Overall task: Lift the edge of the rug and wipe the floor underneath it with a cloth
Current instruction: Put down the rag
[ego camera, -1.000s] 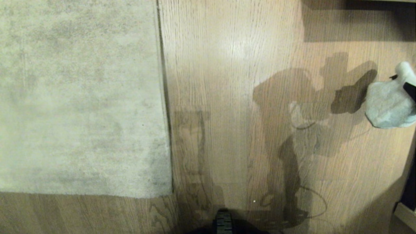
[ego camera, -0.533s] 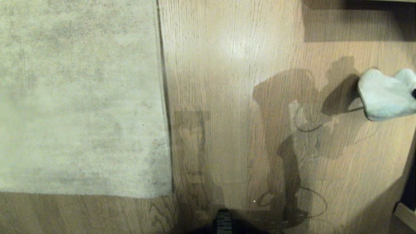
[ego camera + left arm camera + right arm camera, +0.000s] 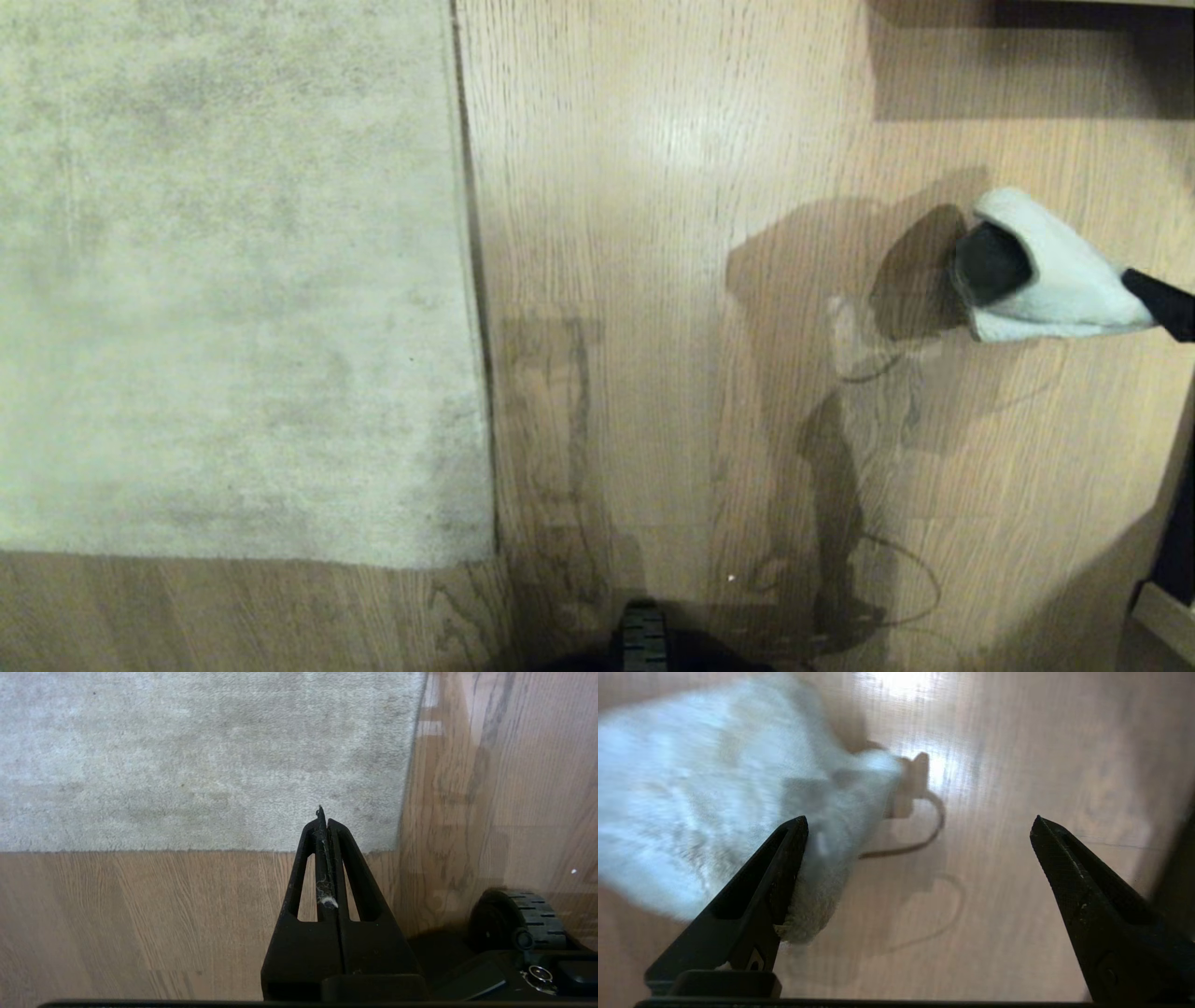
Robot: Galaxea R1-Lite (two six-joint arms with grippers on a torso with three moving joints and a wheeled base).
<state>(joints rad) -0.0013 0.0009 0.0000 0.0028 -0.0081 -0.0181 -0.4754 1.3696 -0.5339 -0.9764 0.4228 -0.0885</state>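
Observation:
The mottled beige rug (image 3: 233, 280) lies flat on the wood floor (image 3: 653, 233). Its straight rug edge (image 3: 471, 280) runs down to a corner (image 3: 490, 560). At the right, the pale blue-white cloth (image 3: 1055, 271) hangs above the floor, draped over one black finger (image 3: 1162, 303) of my right arm. In the right wrist view my right gripper (image 3: 919, 820) is open wide; the cloth (image 3: 691, 812) clings to the outside of one finger (image 3: 784, 858), with nothing between the jaws. My left gripper (image 3: 324, 821) is shut and empty, parked above the rug corner (image 3: 397, 847).
Dark furniture (image 3: 1074, 19) stands at the far right, and more dark furniture (image 3: 1176, 541) lines the right edge. My base (image 3: 644, 644) shows at the bottom, with its wheel (image 3: 518, 919) beside the left gripper. Arm shadows fall across the planks.
The cloth has come in from the right edge toward the left and has turned over on the finger. The rug and my left arm have not moved.

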